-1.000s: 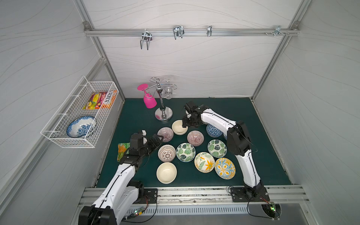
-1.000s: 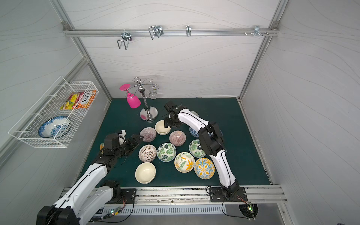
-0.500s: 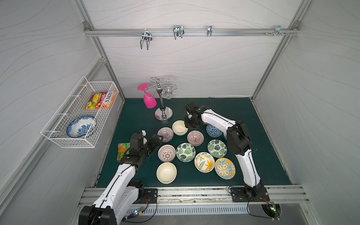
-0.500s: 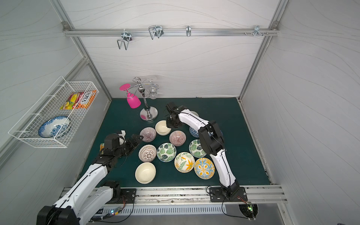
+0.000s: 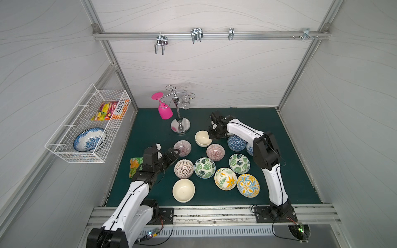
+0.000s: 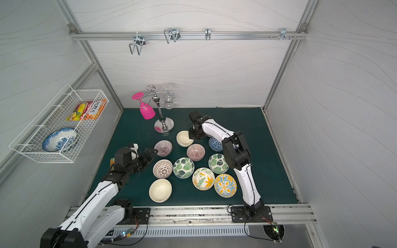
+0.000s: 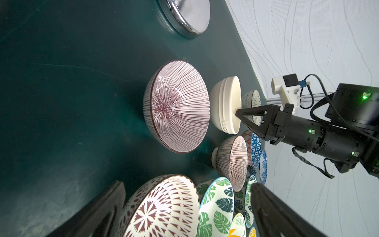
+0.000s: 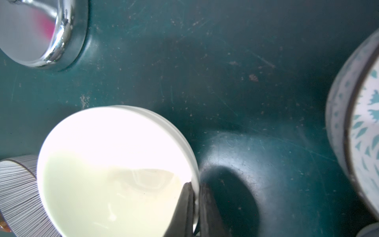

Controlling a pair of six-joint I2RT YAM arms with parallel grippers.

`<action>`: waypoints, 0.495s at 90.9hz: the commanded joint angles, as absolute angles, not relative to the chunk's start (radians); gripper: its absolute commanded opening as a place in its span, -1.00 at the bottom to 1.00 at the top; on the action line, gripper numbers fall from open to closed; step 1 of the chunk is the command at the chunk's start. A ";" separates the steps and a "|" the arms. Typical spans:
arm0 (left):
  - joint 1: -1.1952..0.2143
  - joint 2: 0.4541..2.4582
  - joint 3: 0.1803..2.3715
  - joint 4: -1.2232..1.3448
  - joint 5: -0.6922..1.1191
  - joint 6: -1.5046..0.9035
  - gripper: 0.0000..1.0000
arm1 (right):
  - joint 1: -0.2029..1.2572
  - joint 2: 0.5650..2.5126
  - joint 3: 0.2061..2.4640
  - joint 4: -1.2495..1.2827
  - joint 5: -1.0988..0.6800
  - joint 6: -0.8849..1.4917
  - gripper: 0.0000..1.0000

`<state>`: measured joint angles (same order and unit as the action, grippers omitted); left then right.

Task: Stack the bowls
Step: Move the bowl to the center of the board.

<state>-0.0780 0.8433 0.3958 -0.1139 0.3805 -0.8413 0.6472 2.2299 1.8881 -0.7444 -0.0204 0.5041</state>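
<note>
Since a second ago, the right gripper has closed onto the rim of the cream bowl, one finger inside, one outside. Bowl location: rear of the green mat, beside the stand base. Left gripper: fully spread, empty, near the striped bowl.

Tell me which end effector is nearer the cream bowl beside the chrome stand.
Right. The right end effector is shut on the rim of the cream bowl; the left end effector, open, sits on the far side of the pink-striped bowl, not touching the cream one.
</note>
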 commanded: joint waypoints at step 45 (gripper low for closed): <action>-0.081 0.747 0.537 -0.519 0.296 -0.804 0.99 | 0.736 2.133 1.999 -0.926 0.101 0.463 0.12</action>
<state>-0.0780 0.7963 0.4393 -0.2928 0.3569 -0.8337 0.6777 2.2200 2.0182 -0.8410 0.0605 0.4698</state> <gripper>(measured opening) 0.997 0.560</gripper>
